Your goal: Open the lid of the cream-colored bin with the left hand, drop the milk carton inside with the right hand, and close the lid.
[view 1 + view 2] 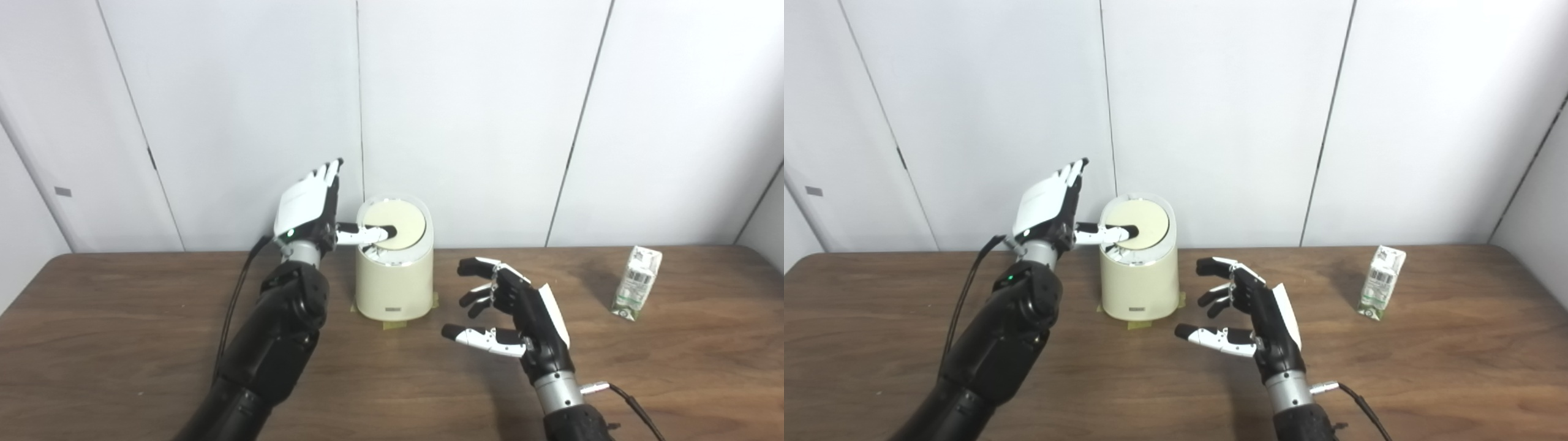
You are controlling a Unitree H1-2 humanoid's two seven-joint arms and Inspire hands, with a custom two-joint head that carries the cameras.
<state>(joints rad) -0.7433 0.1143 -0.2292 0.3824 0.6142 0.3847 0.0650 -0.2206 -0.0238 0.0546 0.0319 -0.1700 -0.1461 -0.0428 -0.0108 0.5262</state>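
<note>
A dark wooden table [122, 343] stands before plain white wall panels, seen from the robot's head. At the left, the left robot hand [309, 208] is raised beside the cream-colored bin [394, 282], its fingers spread upward and holding nothing, while its thumb reaches sideways and rests its tip on the round lid [401, 225]. The lid lies flat in the bin's top ring and appears closed. The bin stands upright near the back edge of the table, with bits of tape [398, 324] at its base. Just right of the bin, the right robot hand [511, 312] hovers well above the table, palm turned toward the bin, fingers loosely curled and apart, grasping nothing. Far to the right, well apart from that hand, the milk carton [638, 282] stands on the table, leaning a little, untouched. Judging by this, the first step is in hand: the lid is being pressed or touched to open it, and nothing has gone inside. The next move likely calls for the thumb to push the lid until it tips or springs open, and for the right robot hand to travel rightward to grasp the carton.
</note>
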